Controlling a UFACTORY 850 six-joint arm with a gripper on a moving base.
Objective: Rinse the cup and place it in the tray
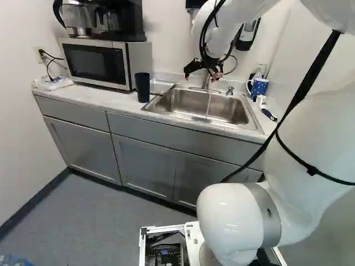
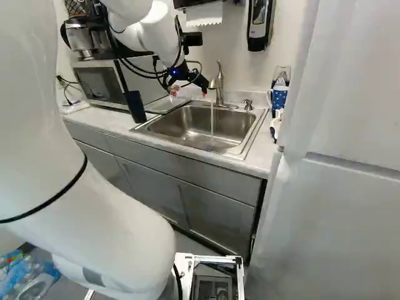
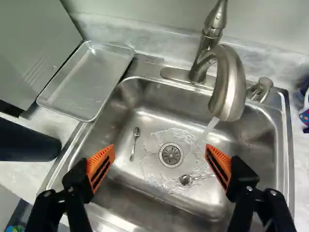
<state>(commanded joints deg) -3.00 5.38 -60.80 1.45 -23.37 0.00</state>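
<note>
- The gripper (image 2: 189,94) is over the sink (image 3: 125,186), its two fingers spread wide with nothing between the orange pads (image 3: 102,166).
- The dark cup (image 1: 142,87) stands upright on the counter (image 1: 91,95), just left of the sink.
- The metal tray (image 3: 89,77) lies at the sink's far left, beyond the cup and apart from it.
- Water (image 2: 212,119) runs from the faucet (image 3: 229,82) into the sink.
- Two spoons (image 3: 135,140) lie on the sink floor, either side of the drain (image 3: 171,154).
- Farther left is the microwave (image 1: 100,62); a blue mug (image 2: 279,97) is right of the sink.
- The wall dispenser (image 2: 259,25) bears a label, too small to read.
</note>
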